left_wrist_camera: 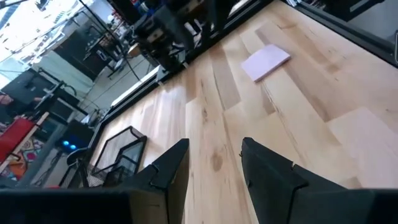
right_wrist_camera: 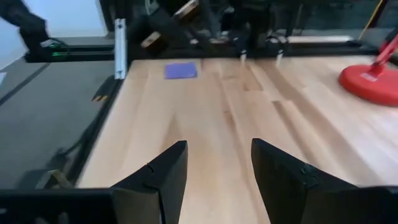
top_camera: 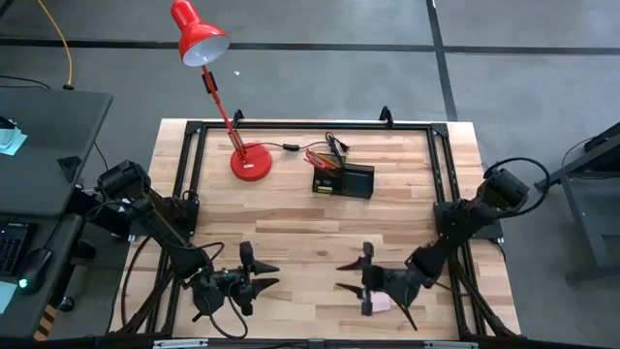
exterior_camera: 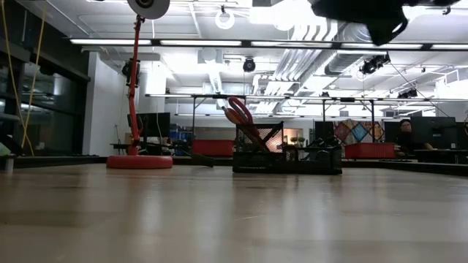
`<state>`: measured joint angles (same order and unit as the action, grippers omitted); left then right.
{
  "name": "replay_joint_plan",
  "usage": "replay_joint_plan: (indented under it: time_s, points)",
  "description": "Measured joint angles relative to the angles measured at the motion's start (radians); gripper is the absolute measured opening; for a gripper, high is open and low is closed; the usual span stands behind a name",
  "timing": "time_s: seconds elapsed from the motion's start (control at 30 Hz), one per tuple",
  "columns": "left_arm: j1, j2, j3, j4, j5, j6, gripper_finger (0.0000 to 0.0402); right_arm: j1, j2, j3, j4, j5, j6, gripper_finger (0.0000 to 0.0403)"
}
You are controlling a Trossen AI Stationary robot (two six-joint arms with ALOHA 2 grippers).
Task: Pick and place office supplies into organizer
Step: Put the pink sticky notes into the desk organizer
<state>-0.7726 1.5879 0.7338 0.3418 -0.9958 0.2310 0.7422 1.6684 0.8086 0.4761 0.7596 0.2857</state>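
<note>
Your right hand (top_camera: 351, 275) hovers empty, fingers spread; the pink pad (top_camera: 382, 302) lies on the worktop right beneath its wrist, closest to this arm. Your left hand (top_camera: 264, 275), also spread and empty, faces it. The organizer (top_camera: 343, 180) sits well beyond both.

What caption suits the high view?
Both arms wait at the table's near edge, organizer beside the lamp.

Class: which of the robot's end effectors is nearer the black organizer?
Right. The right end effector sits just below the organizer; the left end effector is farther left.
</note>
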Motion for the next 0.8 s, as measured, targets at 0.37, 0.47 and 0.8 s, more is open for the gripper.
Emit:
replay_joint_plan:
  time_s: [0.37, 0.47, 0.8]
  points:
    - [0.071, 0.000, 0.000, -0.017, 0.205, -0.028, 0.0134, 0.074, 0.000, 0.078, -0.321, -0.066, 0.335, 0.0170]
    - [0.087, 0.000, 0.000, -0.033, 0.267, -0.046, 0.0134, 0.092, 0.000, 0.079, -0.368, -0.066, 0.419, 0.0170]
    - [0.147, 0.001, 0.000, -0.055, 0.392, -0.082, 0.0134, 0.117, 0.000, 0.079, -0.521, -0.211, 0.712, 0.0170]
